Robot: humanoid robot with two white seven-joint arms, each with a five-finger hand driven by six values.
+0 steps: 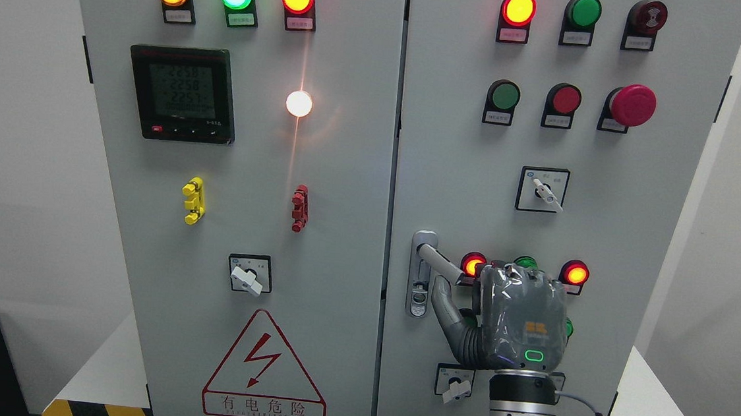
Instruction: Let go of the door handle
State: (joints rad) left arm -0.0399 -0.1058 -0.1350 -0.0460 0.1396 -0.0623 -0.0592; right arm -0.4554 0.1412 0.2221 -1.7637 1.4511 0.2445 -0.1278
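Beside the door handle (438,258) on the right cabinet door (641,209), the right hand (512,318) had its fingers not around the lever.
That handle sat at the door's left edge, angled out from its metal plate (417,298), with lit red lamps (575,273) just beside the hand.

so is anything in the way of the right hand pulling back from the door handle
Nothing visible is. The right hand is just beside the door handle on the right cabinet door, and only open space shows on the near side of the hand. The lit lamps sit behind it on the panel.
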